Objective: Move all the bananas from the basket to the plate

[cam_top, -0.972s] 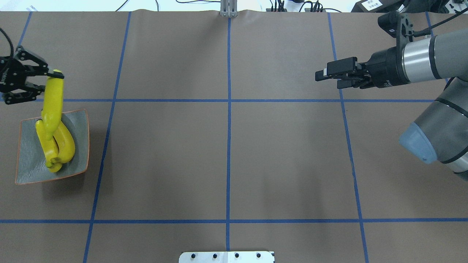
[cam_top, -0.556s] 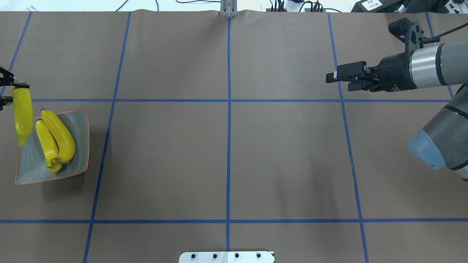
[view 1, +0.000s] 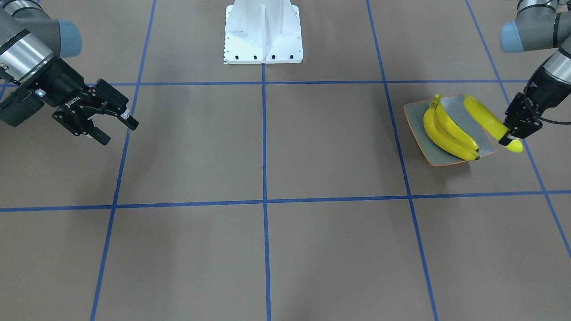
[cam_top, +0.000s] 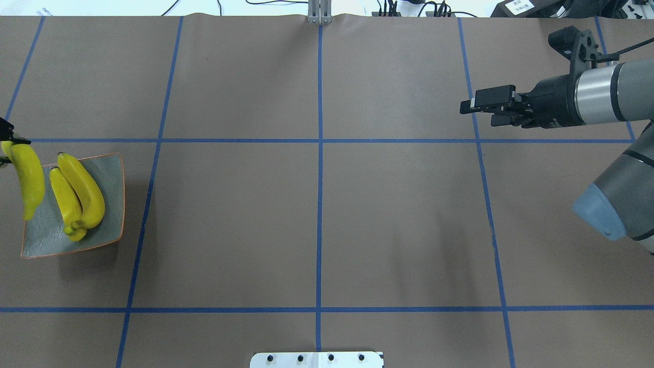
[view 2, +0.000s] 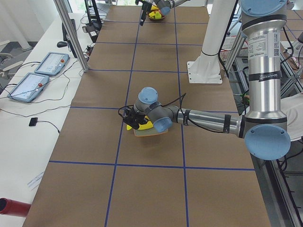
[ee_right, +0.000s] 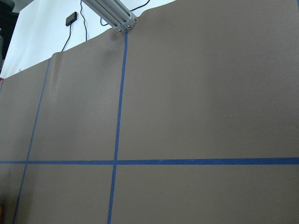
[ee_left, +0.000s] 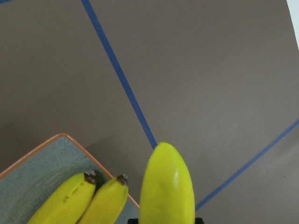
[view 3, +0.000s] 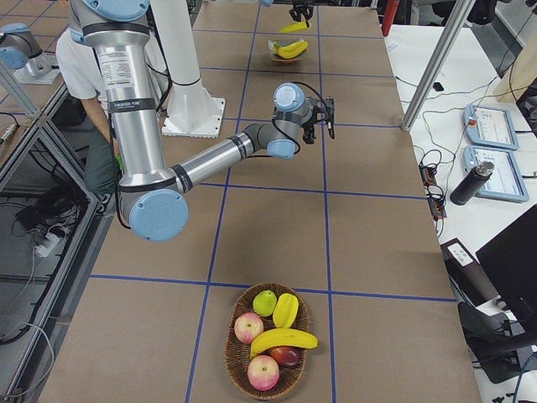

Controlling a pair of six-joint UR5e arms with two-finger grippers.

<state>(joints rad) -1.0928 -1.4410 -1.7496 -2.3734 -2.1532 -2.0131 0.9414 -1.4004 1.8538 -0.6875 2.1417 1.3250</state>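
Observation:
My left gripper is shut on one end of a yellow banana, holding it tilted over the outer edge of the grey-green plate. Two more bananas lie side by side on that plate; the held banana hangs at its left rim. In the left wrist view the held banana points past the plate corner. The wicker basket at the table's far right end holds one banana. My right gripper hangs open and empty above the table, far from both.
Apples and other fruit share the basket with the banana. The white robot base stands at mid-table. A person stands behind the robot, and tablets and a bottle sit on a side table.
My left gripper carried its banana left from above the plate's middle to the plate's left rim and a little nearer. My right arm drew back to the right, still open.

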